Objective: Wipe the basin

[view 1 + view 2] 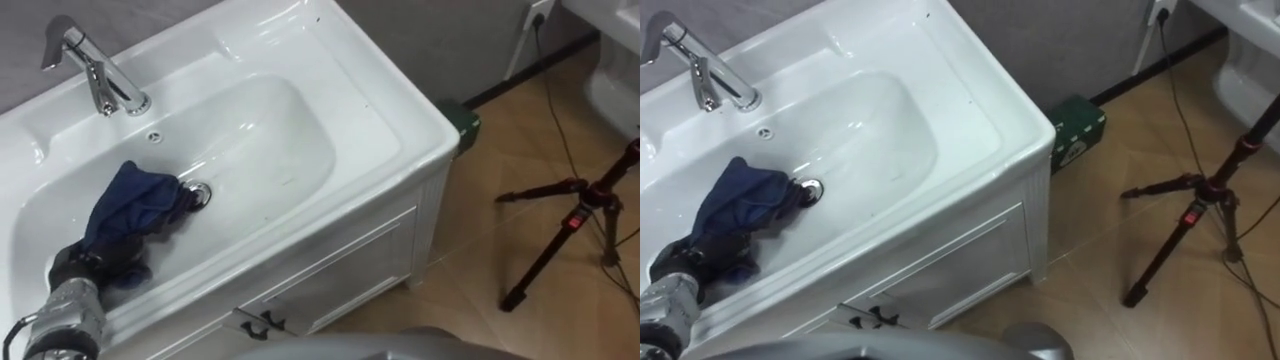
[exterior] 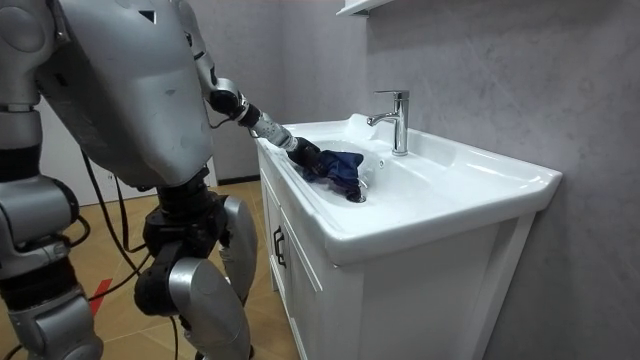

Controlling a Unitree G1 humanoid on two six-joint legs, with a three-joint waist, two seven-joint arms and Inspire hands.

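A white basin (image 1: 270,130) is set in a white vanity in front of me. A dark blue cloth (image 1: 135,203) lies crumpled in the bowl at its left, reaching to the drain (image 1: 201,193). My left hand (image 1: 76,268), dark, comes in over the front rim at the lower left and is shut on the near end of the cloth, which bunches over its fingers. In the room view I stand at the vanity's side with my left arm stretched into the bowl, the left hand (image 2: 303,154) on the cloth (image 2: 342,168).
A chrome tap (image 1: 97,72) stands on the back ledge, with an overflow hole (image 1: 154,137) below it. The cabinet doors (image 1: 330,275) have dark handles. On the tiled floor to the right are a green box (image 1: 467,124), a black tripod (image 1: 575,218) and a cable.
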